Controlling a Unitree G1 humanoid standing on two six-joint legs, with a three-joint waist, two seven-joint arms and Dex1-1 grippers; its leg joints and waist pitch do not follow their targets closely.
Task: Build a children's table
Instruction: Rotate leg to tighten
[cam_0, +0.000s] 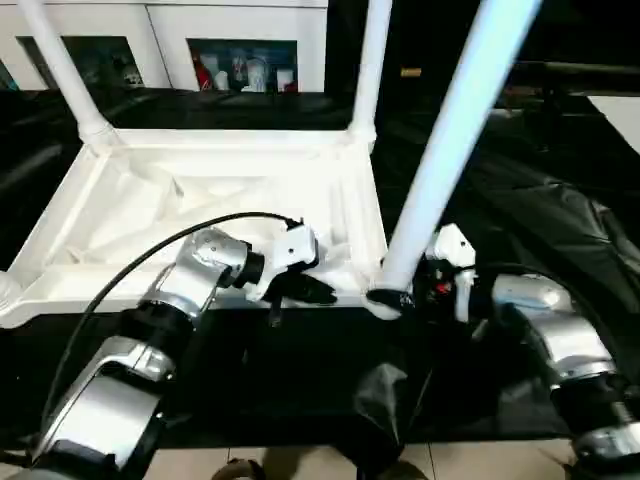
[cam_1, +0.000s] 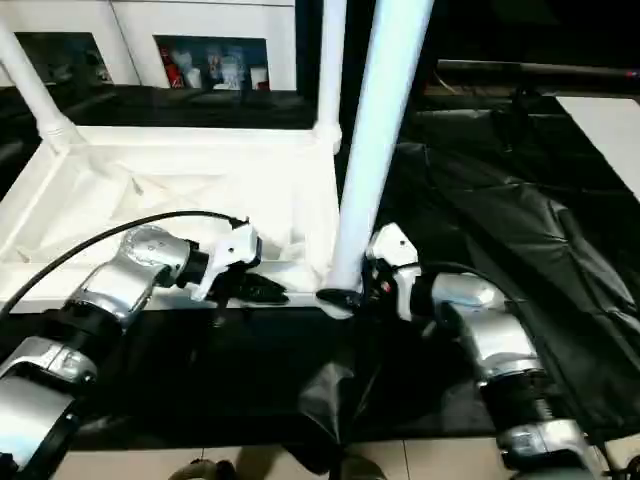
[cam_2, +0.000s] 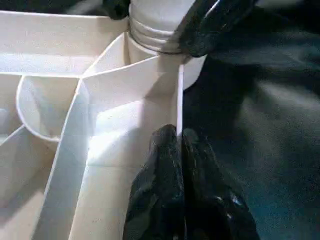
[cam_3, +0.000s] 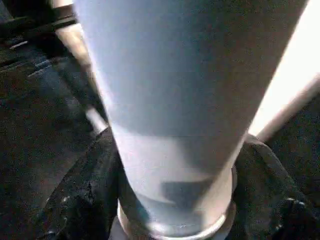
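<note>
From the head cameras, an upturned white tabletop (cam_0: 200, 215) is lying ribbed side up on a black-draped surface (cam_0: 540, 210). Two legs (cam_0: 372, 60) are already standing in its far corners, rising toward twelve o'clock. The right hand (cam_0: 405, 292) is wrapping the flared foot of a third leg (cam_0: 450, 140) at the near corner, at four o'clock from the tabletop's middle; its long axis is leaning toward one o'clock.

In the left wrist view, the left hand (cam_2: 181, 150) is pinched shut on the tabletop's thin rim, steadying it.

In the right wrist view, black fingers (cam_3: 82, 200) are flanking the leg's base.

The leg-seating step appears underway; next, it likely needs regripping and screwing down into the socket.
</note>
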